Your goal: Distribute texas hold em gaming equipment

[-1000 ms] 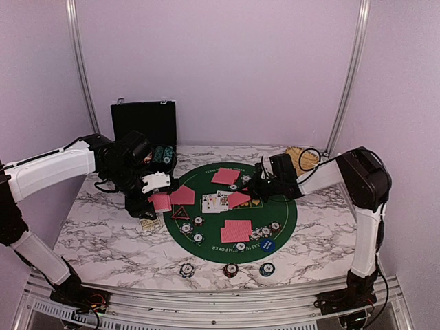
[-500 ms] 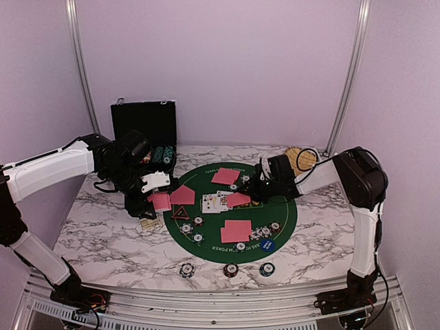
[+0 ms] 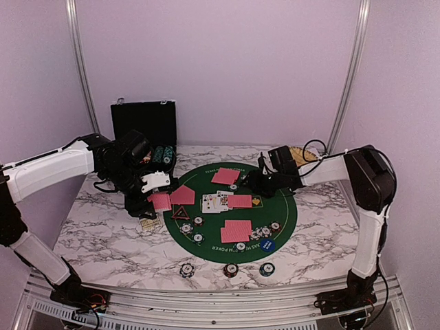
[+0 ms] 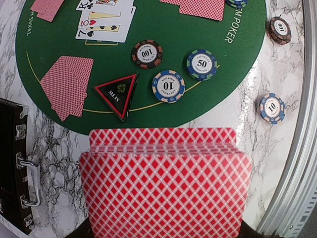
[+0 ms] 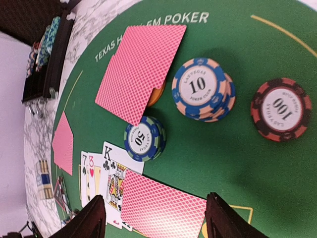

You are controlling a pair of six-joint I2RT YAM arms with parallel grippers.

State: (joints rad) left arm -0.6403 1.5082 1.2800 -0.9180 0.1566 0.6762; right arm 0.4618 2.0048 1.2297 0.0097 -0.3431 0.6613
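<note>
- We see the mat on the table, the case behind its left edge
- On the mat, face-up cards lie at the centre, the triangle marker left of them
- Three chips lie on the table before the mat
- The deck hangs above the mat's left edge

1. Overhead view: even, diffuse light; faint soft shadows on the desk.
2. Left wrist: bright; card deck close to lens, slightly soft (lattice still legible).
3. Right wrist: chips throw short soft shadows on green mat.
</note>
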